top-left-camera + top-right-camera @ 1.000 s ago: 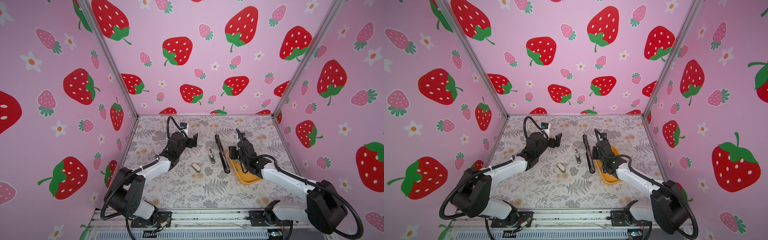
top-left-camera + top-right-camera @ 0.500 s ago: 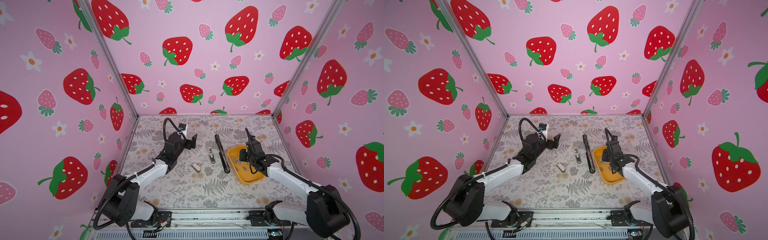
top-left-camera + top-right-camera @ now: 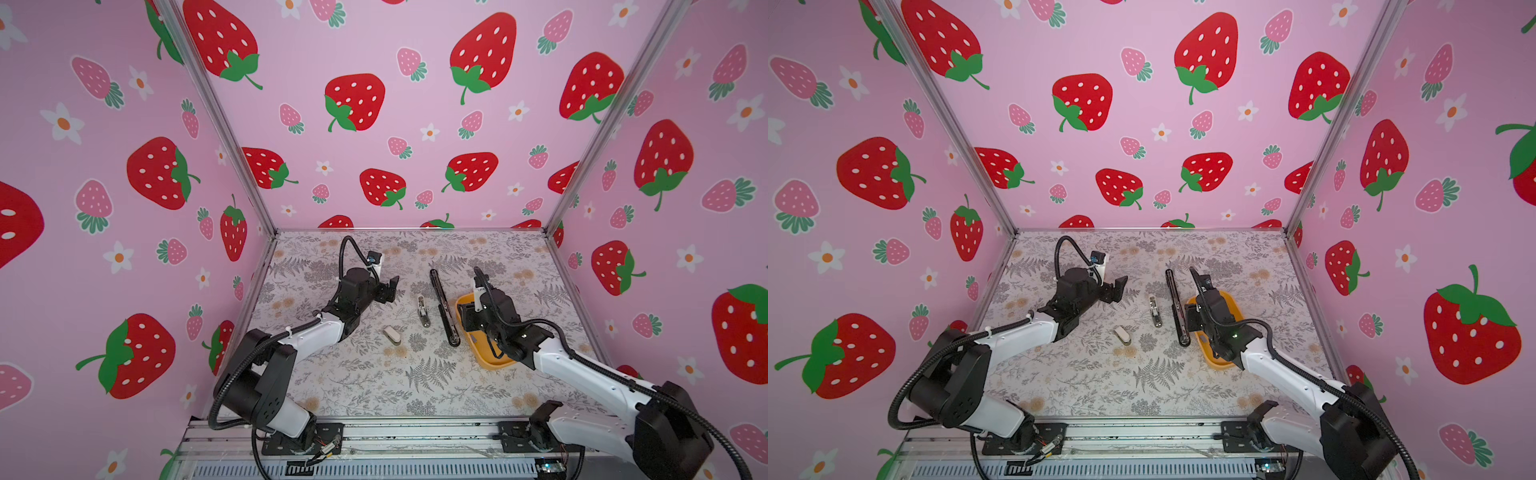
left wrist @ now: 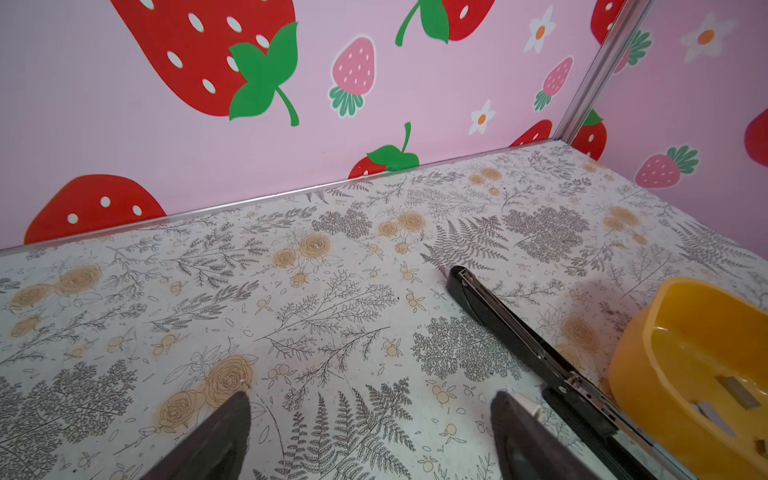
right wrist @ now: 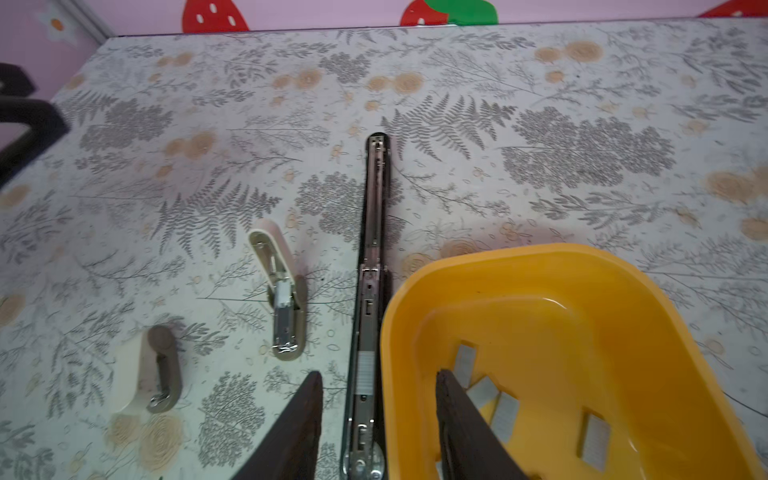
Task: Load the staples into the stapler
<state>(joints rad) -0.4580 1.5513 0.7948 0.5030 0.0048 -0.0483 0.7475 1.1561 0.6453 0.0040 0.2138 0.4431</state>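
You see one long black stapler [image 5: 375, 216], two small whitish staplers [image 5: 272, 253], at least four strips of staples [image 5: 505, 415] in the yellow tray [image 5: 540, 253] at right; your left gripper [image 4: 370, 395] wide open, empty; your right gripper [image 5: 379, 376] half open well above the tray's rim, holding nothing

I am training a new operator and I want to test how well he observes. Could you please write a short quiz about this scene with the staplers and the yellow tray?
1. True or false: the grey metallic staple strips lie inside the yellow plastic tray.
2. The long black metal stapler is: A) closed, B) opened out flat, C) standing upright.
3. Fill in the gap: the left end effector is ____ and holds nothing.

Key: 1 true; 2 B; 3 open.
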